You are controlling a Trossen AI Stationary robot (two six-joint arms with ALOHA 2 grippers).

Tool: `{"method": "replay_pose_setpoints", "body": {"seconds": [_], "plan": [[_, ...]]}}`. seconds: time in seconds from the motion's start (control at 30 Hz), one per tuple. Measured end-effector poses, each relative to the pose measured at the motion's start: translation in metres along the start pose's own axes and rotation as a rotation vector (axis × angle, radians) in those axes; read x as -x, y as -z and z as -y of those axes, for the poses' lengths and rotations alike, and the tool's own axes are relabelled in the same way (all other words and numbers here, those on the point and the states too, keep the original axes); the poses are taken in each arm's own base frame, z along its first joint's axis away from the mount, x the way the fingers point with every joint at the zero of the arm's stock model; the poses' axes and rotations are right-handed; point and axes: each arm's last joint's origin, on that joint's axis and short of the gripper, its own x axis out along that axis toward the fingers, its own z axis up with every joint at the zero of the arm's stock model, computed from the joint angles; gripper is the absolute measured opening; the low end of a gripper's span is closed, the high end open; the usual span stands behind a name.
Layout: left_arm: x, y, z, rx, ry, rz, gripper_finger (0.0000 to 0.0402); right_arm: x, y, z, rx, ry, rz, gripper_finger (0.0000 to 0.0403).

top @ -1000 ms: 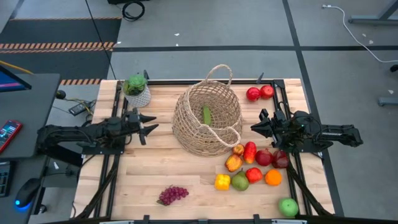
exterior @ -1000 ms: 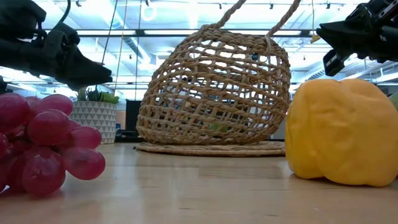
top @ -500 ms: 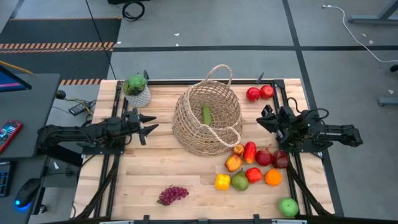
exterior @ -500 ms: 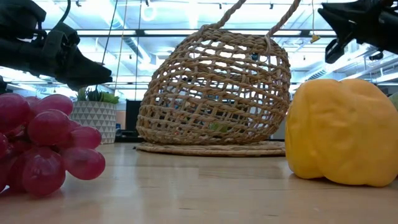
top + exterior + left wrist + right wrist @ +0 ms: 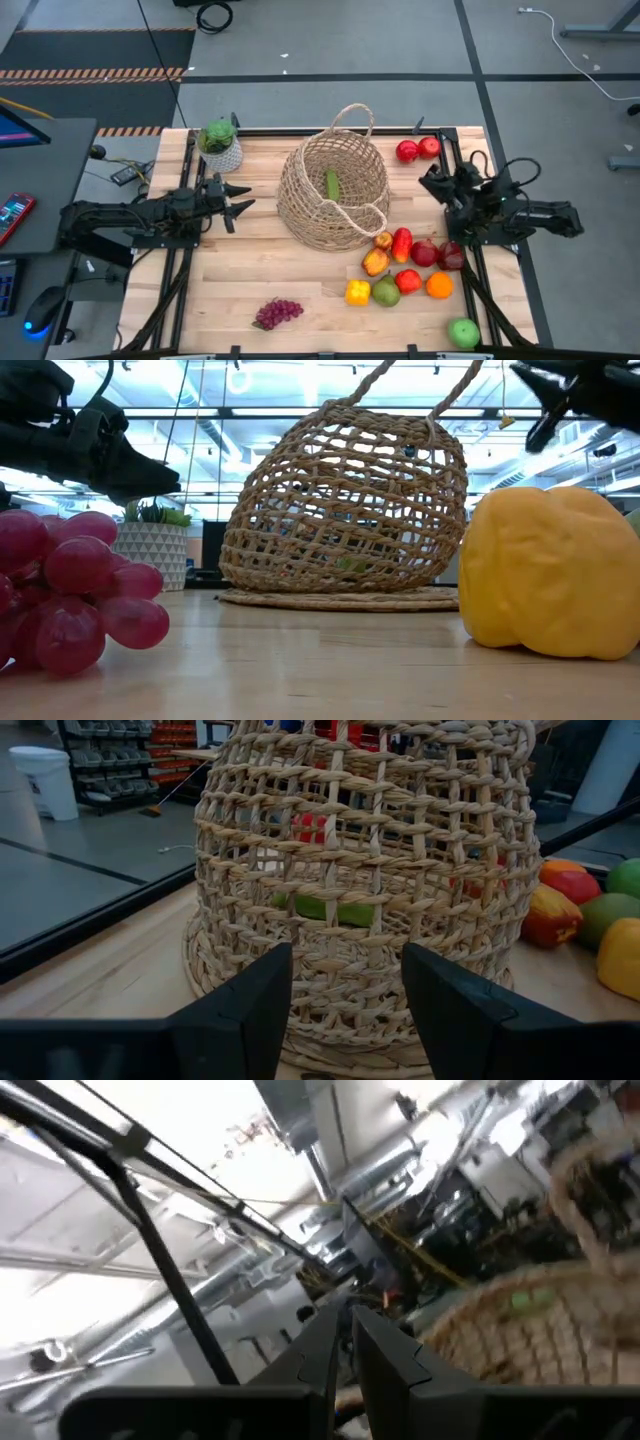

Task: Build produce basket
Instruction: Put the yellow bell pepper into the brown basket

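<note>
The tan wicker basket (image 5: pixel 333 190) stands on its base mid-table, a green cucumber (image 5: pixel 332 185) lying inside it. My left gripper (image 5: pixel 240 203) hangs open to the basket's left, pointing at its wall (image 5: pixel 350 870). My right gripper (image 5: pixel 427 180) is shut and empty. It is raised to the basket's right and tipped upward, its fingers (image 5: pixel 320 1345) pointing over the basket's rim. Loose produce lies on the table: two red apples (image 5: pixel 417 150) far right, a pile (image 5: pixel 405 262) near the basket, a yellow pepper (image 5: pixel 357 292), an orange (image 5: pixel 438 285), a green apple (image 5: pixel 463 333) and purple grapes (image 5: pixel 278 313).
A green plant in a white pot (image 5: pixel 220 148) stands at the far left corner, behind my left arm. Dark frame rails (image 5: pixel 185 250) run along both sides of the table. Bare wood (image 5: pixel 250 270) lies between the basket and the grapes.
My right gripper has drawn back from the basket toward the table's right and far edges. It has also risen and tipped its fingers upward. The left arm and the produce have kept still.
</note>
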Motion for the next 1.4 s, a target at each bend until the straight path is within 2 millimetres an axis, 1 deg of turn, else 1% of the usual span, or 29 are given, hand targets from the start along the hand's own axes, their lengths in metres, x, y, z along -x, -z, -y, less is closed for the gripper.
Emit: {"method": "replay_pose_setpoints", "body": {"seconds": [0.07, 0.2, 0.23, 0.3, 0.43, 0.53, 0.6, 0.7, 0.8, 0.93, 1.2, 1.4], "plan": [[0.000, 0.000, 0.000, -0.001, 0.000, 0.000, 0.0198, -0.003, -0.009, -0.007, 0.050, -0.038, -0.031, 0.0043], [0.000, 0.000, 0.000, -0.001, 0.000, 0.000, 0.0194, -0.009, -0.029, -0.027, 0.113, -0.204, -0.048, 0.0056], [0.000, 0.000, 0.000, 0.000, 0.000, 0.000, 0.0193, -0.011, -0.032, -0.031, 0.123, -0.237, -0.061, 0.0061], [0.000, 0.000, 0.000, 0.000, 0.000, 0.000, 0.0193, -0.017, -0.032, -0.034, 0.124, -0.278, -0.123, 0.0072], [0.000, 0.000, 0.000, 0.000, 0.001, 0.001, 0.0198, -0.032, -0.024, -0.039, 0.122, -0.394, -0.276, 0.0086], [0.000, 0.000, 0.000, 0.000, 0.001, 0.001, 0.0198, -0.044, -0.015, -0.041, 0.095, -0.422, -0.404, 0.0088], [0.000, 0.000, 0.000, 0.000, 0.001, 0.001, 0.0196, -0.052, -0.012, -0.044, 0.072, -0.397, -0.510, 0.0088], [0.000, 0.000, 0.000, 0.000, 0.001, 0.001, 0.0193, -0.061, -0.008, -0.050, 0.070, -0.306, -0.702, 0.0087], [0.000, 0.000, 0.000, 0.000, 0.001, 0.001, 0.0195, -0.067, 0.003, -0.055, 0.102, -0.206, -0.881, 0.0086], [0.000, 0.000, 0.000, 0.000, 0.001, 0.001, 0.0198, -0.072, 0.018, -0.068, 0.142, -0.154, -1.059, 0.0086], [0.000, 0.000, 0.000, 0.000, 0.001, 0.001, 0.0194, -0.075, 0.041, -0.099, 0.299, -0.085, -1.284, 0.0086], [0.000, 0.000, 0.000, 0.000, 0.001, 0.001, 0.0198, -0.076, 0.070, -0.108, 0.408, -0.031, -1.519, 0.0086]]}}
